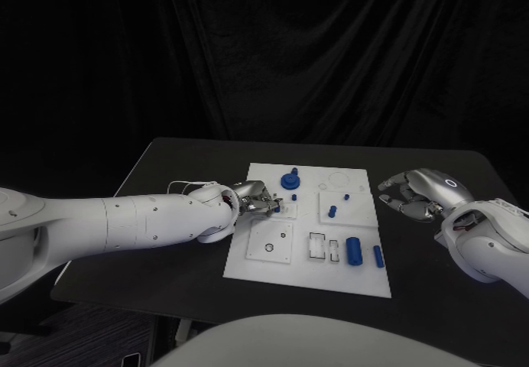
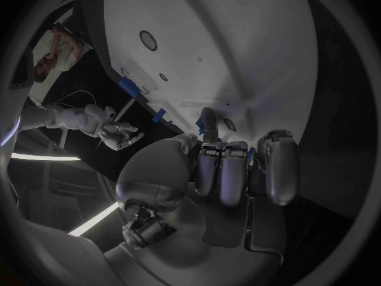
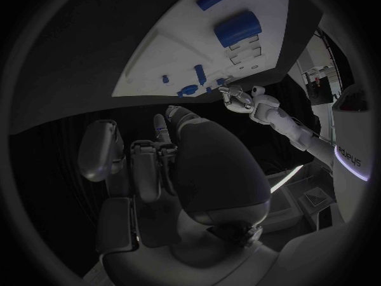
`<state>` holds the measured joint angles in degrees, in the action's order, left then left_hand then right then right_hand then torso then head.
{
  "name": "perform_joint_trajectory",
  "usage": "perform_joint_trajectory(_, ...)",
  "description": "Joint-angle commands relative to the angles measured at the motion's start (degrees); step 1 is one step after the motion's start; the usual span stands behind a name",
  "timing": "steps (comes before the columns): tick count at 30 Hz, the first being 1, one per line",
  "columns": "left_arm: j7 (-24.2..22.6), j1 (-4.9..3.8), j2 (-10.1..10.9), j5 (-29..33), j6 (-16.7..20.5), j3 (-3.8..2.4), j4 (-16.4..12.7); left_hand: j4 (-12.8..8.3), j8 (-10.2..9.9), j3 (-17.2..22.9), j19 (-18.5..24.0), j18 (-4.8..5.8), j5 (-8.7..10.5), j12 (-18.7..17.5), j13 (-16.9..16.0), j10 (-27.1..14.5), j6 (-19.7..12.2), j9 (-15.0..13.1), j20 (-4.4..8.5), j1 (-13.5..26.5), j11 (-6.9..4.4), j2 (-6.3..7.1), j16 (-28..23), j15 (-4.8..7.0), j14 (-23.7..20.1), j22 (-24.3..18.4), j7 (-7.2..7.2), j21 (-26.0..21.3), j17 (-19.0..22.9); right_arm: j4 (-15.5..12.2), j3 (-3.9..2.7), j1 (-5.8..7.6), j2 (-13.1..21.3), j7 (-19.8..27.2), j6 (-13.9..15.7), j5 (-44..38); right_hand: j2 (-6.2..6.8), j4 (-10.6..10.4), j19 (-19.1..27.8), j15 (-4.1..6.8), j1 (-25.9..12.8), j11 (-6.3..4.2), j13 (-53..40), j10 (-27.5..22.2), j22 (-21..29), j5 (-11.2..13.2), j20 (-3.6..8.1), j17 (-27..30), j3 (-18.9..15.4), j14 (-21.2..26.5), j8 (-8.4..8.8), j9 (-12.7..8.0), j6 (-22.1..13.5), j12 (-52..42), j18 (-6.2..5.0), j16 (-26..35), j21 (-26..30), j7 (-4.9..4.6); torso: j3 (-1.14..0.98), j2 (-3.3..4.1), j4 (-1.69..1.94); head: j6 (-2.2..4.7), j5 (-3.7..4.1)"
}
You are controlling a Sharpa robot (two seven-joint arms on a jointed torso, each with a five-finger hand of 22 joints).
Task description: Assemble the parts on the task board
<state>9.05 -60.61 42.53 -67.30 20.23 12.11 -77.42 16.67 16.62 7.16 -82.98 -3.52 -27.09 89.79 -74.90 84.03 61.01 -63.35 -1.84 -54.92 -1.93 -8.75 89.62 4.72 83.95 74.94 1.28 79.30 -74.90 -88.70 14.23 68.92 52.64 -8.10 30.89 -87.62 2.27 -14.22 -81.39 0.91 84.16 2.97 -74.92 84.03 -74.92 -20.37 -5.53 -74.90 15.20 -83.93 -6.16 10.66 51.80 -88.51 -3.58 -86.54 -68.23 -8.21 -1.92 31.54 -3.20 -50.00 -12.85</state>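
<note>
My left hand point(image 1: 256, 199) is over the board point(image 1: 264, 264), fingers curled; can't tell if pinching a part. Right hand point(image 1: 417, 193) waits off-board, half-curled, holding nothing, prob. keeping clear.

Left arm reaches in over task board point(image 1: 309, 283) left edge; left hand point(image 1: 256, 199) above board's upper-left part, fingers curled in, whether it holds anything unclear. Right hand point(image 1: 414, 194) off board's right edge, above table, fingers curled, nothing visible in it.

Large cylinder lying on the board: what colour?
Blue; the large cylinder shows best in the head view.
</note>
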Motion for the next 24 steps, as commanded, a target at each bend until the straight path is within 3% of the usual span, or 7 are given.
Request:
perform_joint_trajectory(1, -1.0, 0.12, -0.2, 0.1, 0.6, -0.03, -0.1, 0.0, -0.4, 0.4, 0.0, 0.55, -0.22, 0.2, -15.1, 6.0, -0.6, 0.2, 0.27, -0.5, -0.43, 0.08, 0.4, 0.26, 6.0, 10.1, 0.05, -0.3, -15.1, 0.1, -0.03, -0.25, 0.1, -0.6, 0.4, -0.2, 0.40, 0.1, 0.3, -0.32, -0.1, 0.54, -10.4, 2.4, -8.7, -0.3, 0.05, -10.5, 0.3, -4.3, 0.38, -0.1, 0.1, 0.4, -1.14, 0.2, 0.1, -0.08, 0.01, 0.03, -0.10, 0.00, -0.09)
perform_joint_trajectory(9, -1.1, 0.14, 0.2, 0.1, 2.4, -0.03, -0.4, -0.1, -0.1, 0.3, -0.2, 0.61, 0.12, 0.2, -15.1, 6.0, -0.1, 0.1, 0.26, -0.8, -0.44, 0.72, 0.4, 0.24, 6.0, 10.3, -0.04, -0.1, -15.1, -0.1, -0.03, -0.34, 0.3, -0.5, 0.6, -0.2, 0.43, 0.1, 0.3, -0.32, -0.2, 0.55, -10.4, 2.3, -8.6, -0.3, 0.05, -10.5, 0.3, -4.3, 0.39, -0.1, 0.1, 0.4, -1.17, 0.2, 0.2, -0.09, 0.03, 0.03, -0.09, 0.00, 0.08)
perform_joint_trajectory(17, -3.4, 0.10, 2.7, 0.1, 9.6, -0.04, -3.3, -0.1, 1.5, -0.2, -1.1, 0.93, 1.48, 0.2, -15.1, 6.0, -0.3, -1.8, 0.45, -1.7, -0.72, 2.62, 0.4, 0.49, 6.0, 11.0, -0.36, 1.0, -15.1, -0.3, -0.03, -0.35, 0.9, -0.3, 1.3, -0.2, 0.43, 0.1, 0.3, -0.32, -0.2, 0.55, -10.4, 2.3, -8.6, -0.3, 0.05, -10.5, 0.3, -4.3, 0.39, -0.1, 0.1, 0.4, -1.17, 0.2, 0.2, -0.09, 0.00, 0.07, -0.03, 0.00, 0.44)
perform_joint_trajectory(20, -4.4, -0.22, 4.2, 0.1, 12.3, -0.04, -5.0, 0.1, 3.0, -0.7, -1.6, 1.12, 2.70, 0.2, -15.1, 6.0, -1.7, -4.3, 0.58, -2.8, -0.80, 3.63, 0.4, 0.59, 6.0, 11.4, -0.38, 1.7, -15.1, -0.3, -0.03, -0.35, 1.0, -0.4, 1.5, -0.2, 0.43, 0.1, 0.3, -0.32, -0.2, 0.55, -10.4, 2.3, -8.6, -0.3, 0.05, -10.5, 0.3, -4.3, 0.39, -0.1, 0.1, 0.4, -1.17, 0.2, 0.2, -0.09, 0.01, 0.07, -0.02, 0.00, 0.41)
perform_joint_trajectory(24, -5.3, -1.20, 5.7, 0.1, 14.0, -0.05, -6.3, 0.1, 4.2, -0.9, -2.0, 1.26, 3.63, 0.2, -15.1, 6.0, -2.2, -5.9, 0.62, -3.3, -0.86, 3.77, 0.4, 0.63, 6.0, 11.7, -0.47, 2.2, -15.1, -0.4, -0.03, -0.35, 1.1, -0.3, 1.9, -0.2, 0.46, 0.1, 0.3, -0.33, -0.2, 0.55, -10.4, 2.3, -8.6, -0.3, 0.05, -10.5, 0.4, -4.3, 0.39, -0.1, 0.2, 0.4, -1.16, 0.2, 0.2, -0.08, 0.05, 0.10, -0.04, 0.00, 0.38)
